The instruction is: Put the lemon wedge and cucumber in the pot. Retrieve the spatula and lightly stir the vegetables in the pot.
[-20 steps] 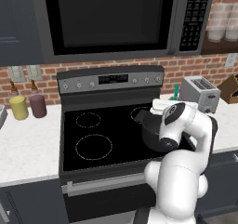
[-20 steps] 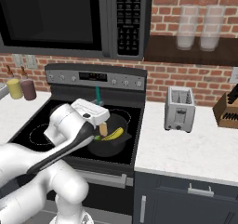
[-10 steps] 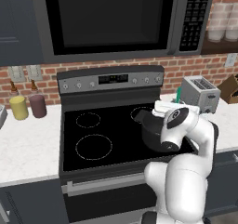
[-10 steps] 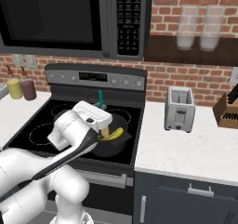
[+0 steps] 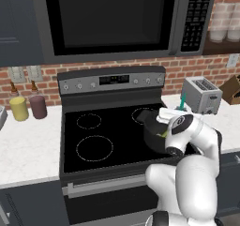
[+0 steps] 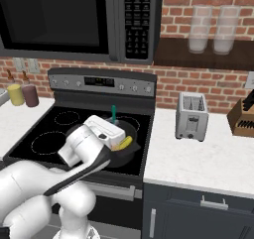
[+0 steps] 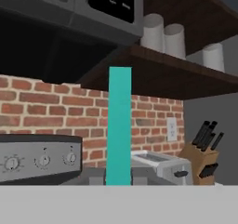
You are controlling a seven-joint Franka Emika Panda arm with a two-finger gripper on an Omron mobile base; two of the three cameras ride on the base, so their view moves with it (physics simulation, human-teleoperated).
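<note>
spatula [image 7: 119,125]: upright, teal handle up, long axis vertical
position: rises from gripper [image 6: 110,134] over pot [image 6: 130,151]
grip: clamped on the handle

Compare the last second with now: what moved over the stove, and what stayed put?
Little changed. The spatula stays upright in the gripper above the pot, its teal handle shifting only slightly with the hand, toward the toaster in the left base view. The cucumber still lies in the pot, and the pot, toaster and two bottles have not moved.
</note>
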